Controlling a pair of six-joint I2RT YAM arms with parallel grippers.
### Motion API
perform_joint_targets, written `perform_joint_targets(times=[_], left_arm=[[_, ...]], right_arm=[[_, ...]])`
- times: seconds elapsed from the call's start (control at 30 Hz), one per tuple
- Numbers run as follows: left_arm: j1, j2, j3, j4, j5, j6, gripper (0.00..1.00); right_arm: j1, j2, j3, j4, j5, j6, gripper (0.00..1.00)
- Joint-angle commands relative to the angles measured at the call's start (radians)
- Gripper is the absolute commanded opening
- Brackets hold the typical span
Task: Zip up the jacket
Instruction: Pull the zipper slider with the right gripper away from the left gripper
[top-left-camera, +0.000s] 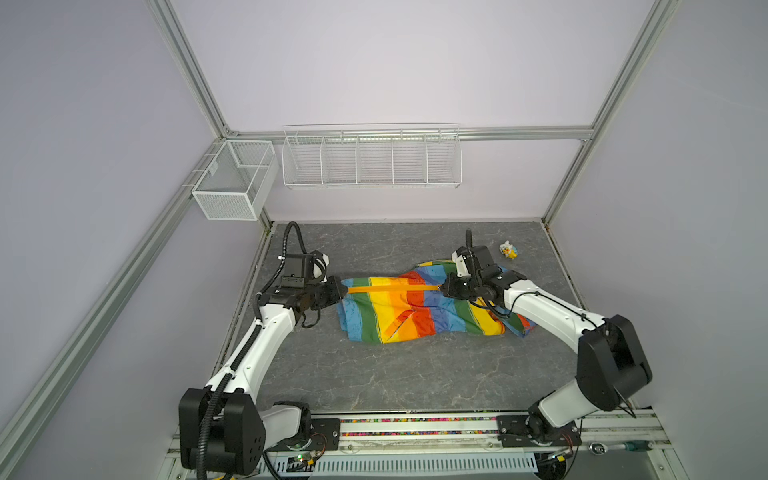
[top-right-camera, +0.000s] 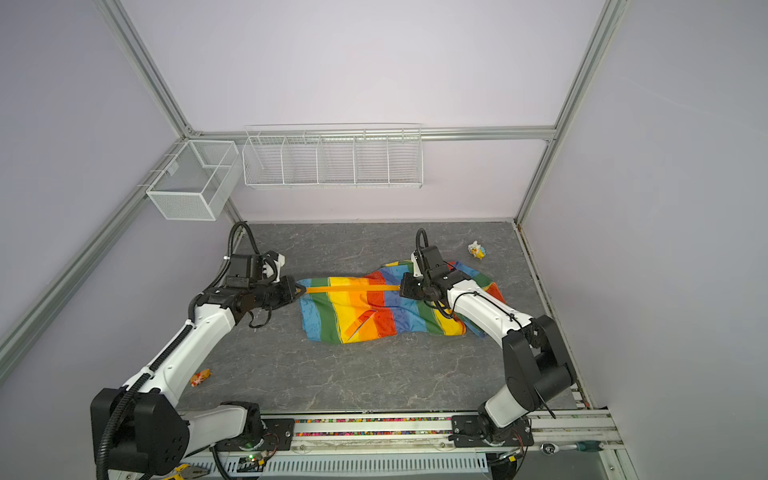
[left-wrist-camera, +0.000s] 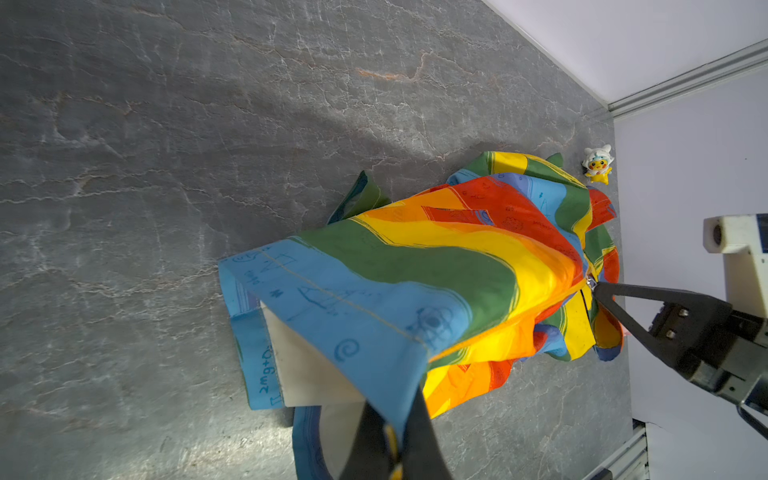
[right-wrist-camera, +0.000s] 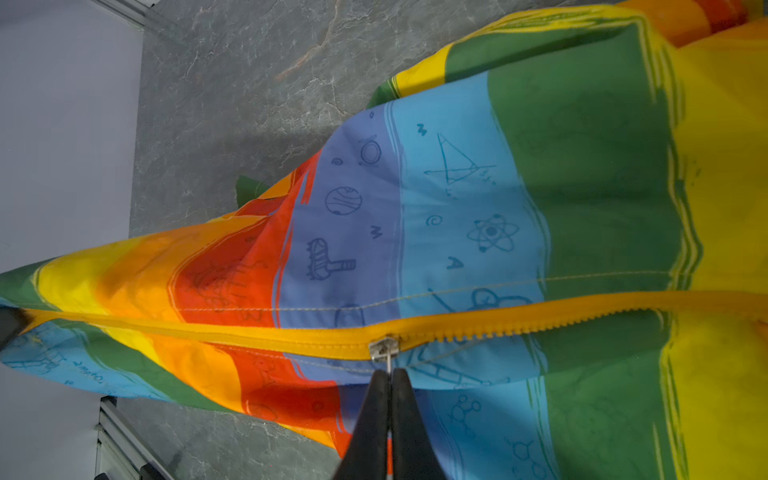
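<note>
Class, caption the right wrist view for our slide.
Right gripper pinching the zipper pull on the partly zipped rainbow-striped jacket.

Right gripper (right-wrist-camera: 390, 376): is pinching the thin metal pull (right-wrist-camera: 388, 366), jaws pressed together on it.
Slider (right-wrist-camera: 384, 347): is sitting partway along the orange zipper (right-wrist-camera: 249, 334), silver, just beyond the fingertips.
Zipper: is running taut across the fabric, joined on one side of the slider, with bare teeth showing on the other.
Jacket (right-wrist-camera: 457, 208): is stretching in red, orange, yellow, green and blue stripes, showing blue doodles.
Table (right-wrist-camera: 249, 83): is showing grey and veined beyond the fabric.
</note>
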Motion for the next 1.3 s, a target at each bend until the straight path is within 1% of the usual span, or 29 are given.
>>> perform_joint_targets(times=[0.0, 0.57, 1.2, 1.27], left_arm=[[0.013, -0.003, 0.025, -0.008, -0.046, 0.016, 0.0], [0.014, -0.007, 0.023, -0.009, -0.056, 0.016, 0.0], [0.016, -0.015, 0.008, 0.004, -0.061, 0.009, 0.0], [0.016, -0.015, 0.008, 0.006, -0.061, 0.008, 0.0]], right_arm=[[-0.029, -0.034, -0.022, -0.043, 0.046, -0.029, 0.07], [-0.117, -0.061, -0.044, -0.077, 0.052, -0.061, 0.07], [-0.268, -0.124, -0.096, -0.119, 0.04, -0.112, 0.07], [-0.271, -0.129, -0.1, -0.123, 0.037, -0.115, 0.07]])
